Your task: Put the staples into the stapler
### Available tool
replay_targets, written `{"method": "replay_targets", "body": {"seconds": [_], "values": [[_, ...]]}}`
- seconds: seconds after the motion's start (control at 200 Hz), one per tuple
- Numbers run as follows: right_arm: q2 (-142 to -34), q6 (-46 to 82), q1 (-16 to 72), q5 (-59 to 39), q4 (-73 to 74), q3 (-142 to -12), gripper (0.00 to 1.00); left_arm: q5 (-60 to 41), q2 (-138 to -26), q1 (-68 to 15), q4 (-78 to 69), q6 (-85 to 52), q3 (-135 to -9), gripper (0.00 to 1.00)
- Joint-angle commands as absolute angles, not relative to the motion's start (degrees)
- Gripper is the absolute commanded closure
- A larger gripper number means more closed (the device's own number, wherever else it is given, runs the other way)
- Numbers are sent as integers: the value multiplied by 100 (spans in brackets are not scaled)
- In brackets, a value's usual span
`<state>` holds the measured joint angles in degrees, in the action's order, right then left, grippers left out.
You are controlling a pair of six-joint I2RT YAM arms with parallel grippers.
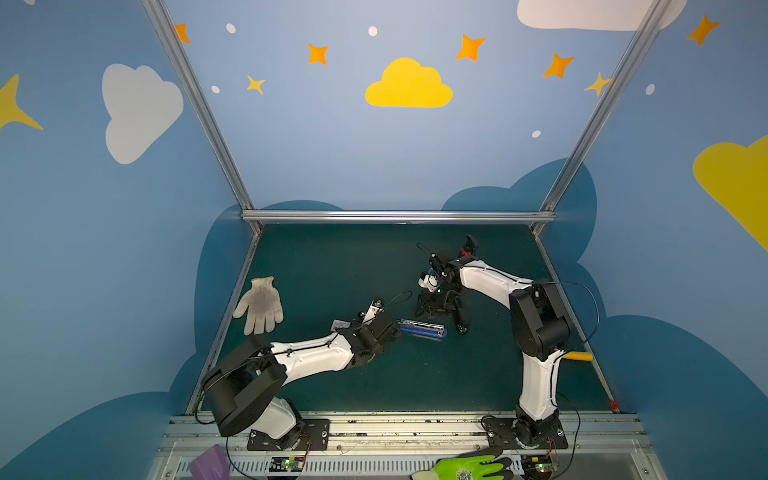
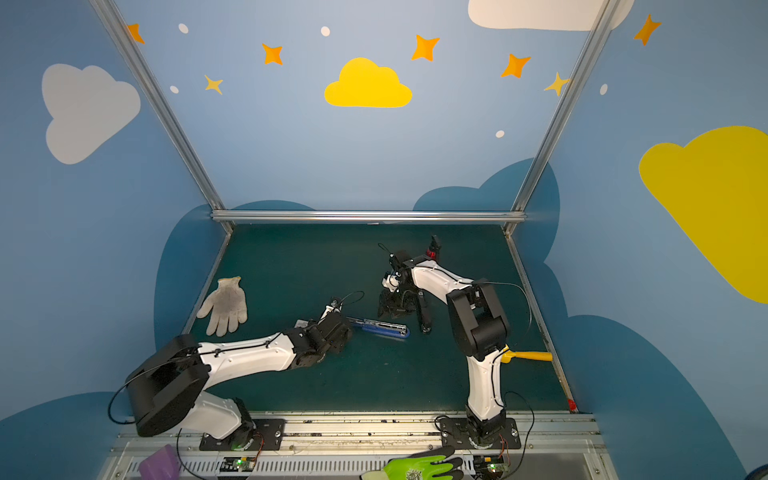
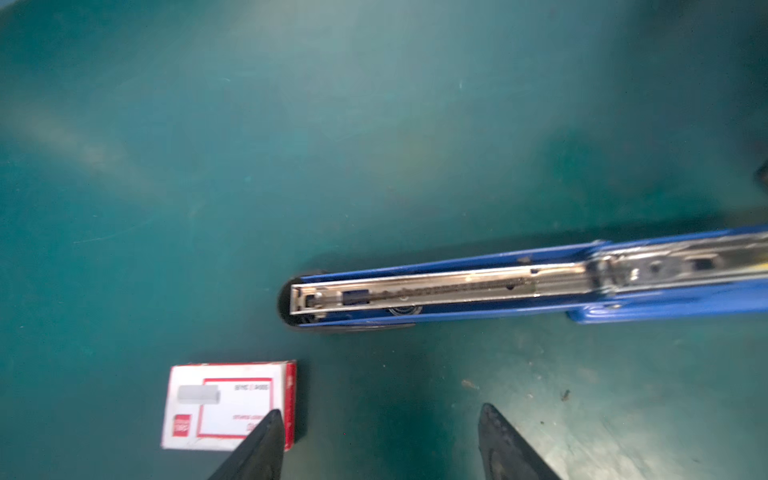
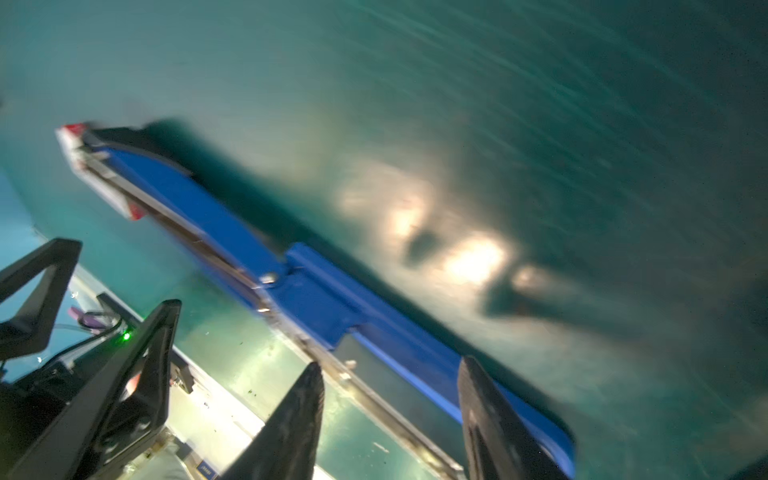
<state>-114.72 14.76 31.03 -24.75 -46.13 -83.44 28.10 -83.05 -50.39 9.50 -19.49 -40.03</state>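
The blue stapler (image 1: 422, 328) (image 2: 380, 327) lies opened flat on the green mat, its metal staple channel (image 3: 436, 286) facing up. The staples (image 1: 341, 325) (image 3: 226, 405), a small white box with red marks, sit shut on the mat just past the stapler's channel end. My left gripper (image 3: 380, 413) hovers open over bare mat between box and stapler, one fingertip (image 3: 272, 419) overlapping the box's corner in the left wrist view. My right gripper (image 4: 390, 365) (image 1: 442, 316) stands open over the stapler's other end (image 4: 407, 361), jaws apart on either side, not pinching it.
A white cotton glove (image 1: 261, 305) lies at the mat's left edge. A yellow-handled tool (image 1: 577, 356) lies at the right edge behind the right arm. A black and red object (image 1: 469, 247) stands at the back. A green glove (image 1: 473, 467) and a purple piece (image 1: 210, 463) rest on the front rail.
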Motion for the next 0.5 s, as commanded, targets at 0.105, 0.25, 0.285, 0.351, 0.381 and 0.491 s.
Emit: {"method": "replay_targets", "body": {"seconds": [0.105,0.25,0.285,0.351,0.381,0.491], "values": [[-11527,912,3546,-2602,-4366,-8657,39,2704,-7089,-4894,1608,-2535,-3600,25],[-11734,653,3870,-2488,-4464,-8845,39,2671,-6298,-4750,1747,-2855,-3215,24],[-11780,594,3936,-2458,-4509,-8858,39,2688,-6109,-4714,1748,-2896,-3126,24],[-11847,539,4043,-2323,-4559,-8869,39,2690,-5828,-4629,1747,-2935,-3002,24],[-11879,539,4090,-2213,-4583,-8868,39,2689,-5705,-4594,1760,-2933,-2957,24],[-11970,530,4258,-1818,-4639,-8855,40,2622,-5433,-4451,1841,-2935,-2892,23]]}}
